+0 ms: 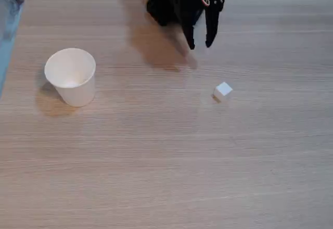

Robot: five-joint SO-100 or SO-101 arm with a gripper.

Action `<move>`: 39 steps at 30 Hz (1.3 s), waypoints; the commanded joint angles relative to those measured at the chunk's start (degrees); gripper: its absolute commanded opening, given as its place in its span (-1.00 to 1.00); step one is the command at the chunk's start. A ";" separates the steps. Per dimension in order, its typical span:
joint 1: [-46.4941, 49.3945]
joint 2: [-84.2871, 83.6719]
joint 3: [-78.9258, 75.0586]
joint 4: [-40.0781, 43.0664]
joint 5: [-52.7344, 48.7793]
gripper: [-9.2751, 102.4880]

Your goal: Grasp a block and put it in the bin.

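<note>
In the fixed view a tiny white block (pixel 223 91) lies on the wooden table, right of centre. The bin (pixel 71 76), a white paper cup, stands upright at the left with its mouth open and nothing visible inside. My black gripper (pixel 200 45) hangs from the top of the view, above the table and behind the block, slightly to its left. Its two fingers point down with a gap between them and hold nothing.
The light wooden table (pixel 156 161) stretches wide in front of the block and cup. Its left edge (pixel 10 47) runs close past the cup. The arm's dark body (pixel 174 2) sits at the far edge.
</note>
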 commanded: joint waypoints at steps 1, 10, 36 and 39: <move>-1.41 -4.39 -4.13 0.26 0.26 -0.41; -5.54 -6.33 -1.85 -1.85 -0.70 -0.35; -9.49 -26.63 -7.65 -16.61 0.79 -0.34; -9.49 -28.65 -7.65 -18.81 0.62 -0.35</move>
